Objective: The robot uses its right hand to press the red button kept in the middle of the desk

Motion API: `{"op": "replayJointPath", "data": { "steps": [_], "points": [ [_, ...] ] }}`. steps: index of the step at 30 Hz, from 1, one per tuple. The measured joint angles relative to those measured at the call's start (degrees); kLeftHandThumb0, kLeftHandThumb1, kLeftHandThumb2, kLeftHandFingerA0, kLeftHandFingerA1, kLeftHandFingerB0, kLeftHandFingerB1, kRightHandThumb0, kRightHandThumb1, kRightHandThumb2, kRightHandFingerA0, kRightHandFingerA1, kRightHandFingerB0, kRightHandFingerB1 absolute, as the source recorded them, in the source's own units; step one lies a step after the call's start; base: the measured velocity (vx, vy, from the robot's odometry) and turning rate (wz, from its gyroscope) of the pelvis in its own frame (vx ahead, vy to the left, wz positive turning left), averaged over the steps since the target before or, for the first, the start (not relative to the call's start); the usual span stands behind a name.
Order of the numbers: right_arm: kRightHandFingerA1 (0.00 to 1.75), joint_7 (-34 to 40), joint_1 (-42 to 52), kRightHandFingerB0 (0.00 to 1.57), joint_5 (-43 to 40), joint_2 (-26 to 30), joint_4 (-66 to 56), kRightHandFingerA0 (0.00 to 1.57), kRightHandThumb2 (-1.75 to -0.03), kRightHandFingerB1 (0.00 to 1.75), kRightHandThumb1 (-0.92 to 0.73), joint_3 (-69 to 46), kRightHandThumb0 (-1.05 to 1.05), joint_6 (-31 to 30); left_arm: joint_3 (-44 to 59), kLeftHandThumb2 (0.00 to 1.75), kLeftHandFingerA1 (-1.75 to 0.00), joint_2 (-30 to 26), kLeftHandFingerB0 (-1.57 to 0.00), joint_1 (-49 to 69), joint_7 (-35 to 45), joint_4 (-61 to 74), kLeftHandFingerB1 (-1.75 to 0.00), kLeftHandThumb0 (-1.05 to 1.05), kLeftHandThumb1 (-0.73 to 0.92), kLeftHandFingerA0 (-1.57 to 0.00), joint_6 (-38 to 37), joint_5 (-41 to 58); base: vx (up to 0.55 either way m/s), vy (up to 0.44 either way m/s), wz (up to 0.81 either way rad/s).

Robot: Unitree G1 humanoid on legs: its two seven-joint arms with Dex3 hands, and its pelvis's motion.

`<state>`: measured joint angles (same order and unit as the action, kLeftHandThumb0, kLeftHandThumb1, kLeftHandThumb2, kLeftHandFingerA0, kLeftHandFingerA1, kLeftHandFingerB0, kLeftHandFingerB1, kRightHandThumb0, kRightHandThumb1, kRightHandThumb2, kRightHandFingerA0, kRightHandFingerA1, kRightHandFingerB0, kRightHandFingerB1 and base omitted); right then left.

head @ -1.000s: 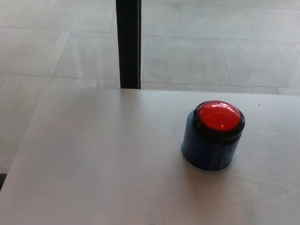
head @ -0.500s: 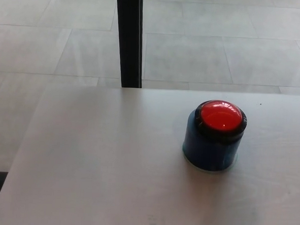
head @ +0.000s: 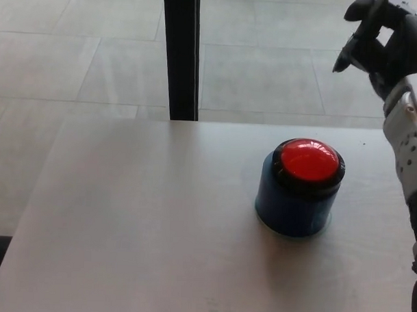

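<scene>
Approach step: right hand (head: 385, 40) raised, fingers loosely spread, holding nothing.
Red button (head: 308, 160) sits on the tabletop (head: 138, 215), below and left of the hand; next, lower onto it.

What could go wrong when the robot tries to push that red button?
The right hand is raised up beyond the button and off to the right, so it might come down off-centre and miss the dome. The button sits on a tall blue base, so a sideways push could tip or slide it across the desk instead of pressing it.
</scene>
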<state>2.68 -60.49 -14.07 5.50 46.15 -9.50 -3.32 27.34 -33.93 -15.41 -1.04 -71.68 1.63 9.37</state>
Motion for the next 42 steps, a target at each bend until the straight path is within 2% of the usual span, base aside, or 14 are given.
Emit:
{"op": "replayJointPath", "data": {
  "steps": [1, 9, 13, 14, 17, 19, 21, 22, 24, 25, 29, 30, 31, 42],
  "points": [
    [1.75, -0.05, 0.19, 0.74, 0.2, -0.29, 0.4, 0.91, -1.14, 1.59, -0.59, 0.1, -0.15, 0.05, -0.03, 1.21, -0.93, 0.0, -0.18, 0.0, -0.01, 0.01, -0.74, -0.58, 0.92, -0.4, 0.0, 0.03, 0.0, 0.0, 0.0],
    [1.75, -0.24, 3.48, 0.79, 1.91, -1.16, 1.15, 0.94, -1.26, 1.6, -0.48, 1.79, -0.17, 0.27, -0.11, 1.11, -1.21, 0.0, -0.14, -0.03, -0.04, -0.01, -0.91, -0.6, 0.92, -0.27, 0.0, 0.16, 0.0, 0.0, 0.0],
    [1.75, -0.39, 5.31, 0.77, 2.76, -2.21, 1.69, 0.92, -1.26, 1.6, -0.48, 2.69, -0.17, 0.48, -0.52, 1.2, -0.92, -0.02, -0.21, -0.15, -0.1, -0.01, -0.75, -0.58, 0.92, -0.39, 0.0, 0.13, 0.0, 0.0, 0.0],
    [1.75, -0.4, 5.71, 0.78, 3.02, -2.44, 1.72, 0.93, -1.25, 1.59, -0.49, 3.09, -0.16, 0.6, -0.49, 1.11, -1.2, -0.02, -0.18, -0.15, -0.1, -0.02, -0.94, -0.59, 0.92, -0.31, 0.0, 0.16, 0.0, 0.0, 0.0],
    [1.75, -0.55, 6.86, 0.8, 3.92, -3.34, 2.01, 0.94, -1.24, 1.58, -0.49, 4.45, -0.16, 1.0, -0.59, 1.21, -0.94, -0.03, -0.19, -0.18, -0.13, -0.03, -0.74, -0.58, 0.92, -0.42, 0.0, 0.16, 0.0, 0.0, 0.0],
    [1.75, -0.63, 7.69, 0.78, 4.68, -3.97, 2.15, 0.93, -1.22, 1.59, -0.51, 5.06, -0.16, 1.25, -0.73, 1.12, -1.25, -0.03, -0.15, -0.18, -0.17, -0.03, -0.92, -0.6, 0.92, -0.33, 0.0, 0.15, 0.0, 0.0, 0.0],
    [1.75, -0.62, 8.47, 0.79, 5.16, -4.47, 2.14, 0.94, -1.21, 1.58, -0.52, 5.61, -0.15, 1.34, -0.85, 1.21, -0.91, -0.03, -0.2, -0.18, -0.21, -0.03, -0.75, -0.58, 0.92, -0.39, 0.0, 0.15, 0.0, 0.0, 0.0],
    [1.75, -0.56, 8.9, 0.78, 5.46, -4.85, 2.12, 0.94, -1.21, 1.58, -0.51, 5.91, -0.14, 1.39, -0.9, 1.11, -1.21, -0.03, -0.16, -0.18, -0.22, -0.06, -0.92, -0.59, 0.92, -0.3, 0.0, 0.16, 0.0, 0.0, 0.0],
    [1.45, -0.44, 9.22, 1.01, 6.0, -5.44, 1.91, 1.25, -1.18, 1.31, -0.49, 6.3, -0.21, 1.83, -0.9, 1.21, -0.91, -0.03, -0.18, -0.2, -0.28, -0.13, -0.74, -0.59, 0.92, -0.39, 0.0, 0.17, 0.0, 0.0, 0.0],
    [1.75, -0.4, 9.3, 0.8, 6.12, -5.53, 1.89, 0.96, -1.21, 1.58, -0.52, 6.34, -0.14, 1.98, -0.9, 1.21, -0.92, -0.03, -0.2, -0.2, -0.28, -0.15, -0.75, -0.59, 0.92, -0.4, 0.0, 0.18, 0.0, 0.0, 0.0],
    [1.75, -0.02, 9.8, 0.8, 7.16, -5.72, 1.9, 0.96, -1.22, 1.61, -0.52, 6.75, -0.15, 2.97, -0.89, 1.21, -0.93, -0.03, -0.21, -0.21, -0.28, -0.21, -0.76, -0.59, 0.92, -0.41, 0.0, 0.27, 0.0, 0.0, 0.0],
    [1.45, -0.01, 9.96, 1.02, 7.25, -5.71, 1.9, 1.23, -1.17, 1.32, -0.5, 6.73, -0.25, 3.21, -0.89, 1.13, -1.22, -0.03, -0.16, -0.21, -0.28, -0.23, -0.94, -0.6, 0.92, -0.3, 0.0, 0.28, 0.0, 0.0, 0.0],
    [1.75, -0.02, 10.21, 0.81, 7.33, -5.68, 1.9, 0.97, -1.24, 1.61, -0.49, 6.69, -0.16, 3.57, -0.89, 1.13, -1.2, -0.03, -0.17, -0.21, -0.28, -0.22, -0.93, -0.6, 0.92, -0.3, 0.0, 0.29, 0.0, 0.0, 0.0],
    [1.75, 0.36, 12.8, 0.77, 7.12, -5.75, 2.44, 0.96, -1.17, 1.57, -0.56, 3.66, -0.19, 6.79, -1.45, 1.22, -0.93, -0.03, -0.22, -0.23, -0.68, -0.1, -0.77, -0.59, 0.92, -0.41, 0.0, 0.27, 0.0, 0.0, 0.0]
  ]
}}
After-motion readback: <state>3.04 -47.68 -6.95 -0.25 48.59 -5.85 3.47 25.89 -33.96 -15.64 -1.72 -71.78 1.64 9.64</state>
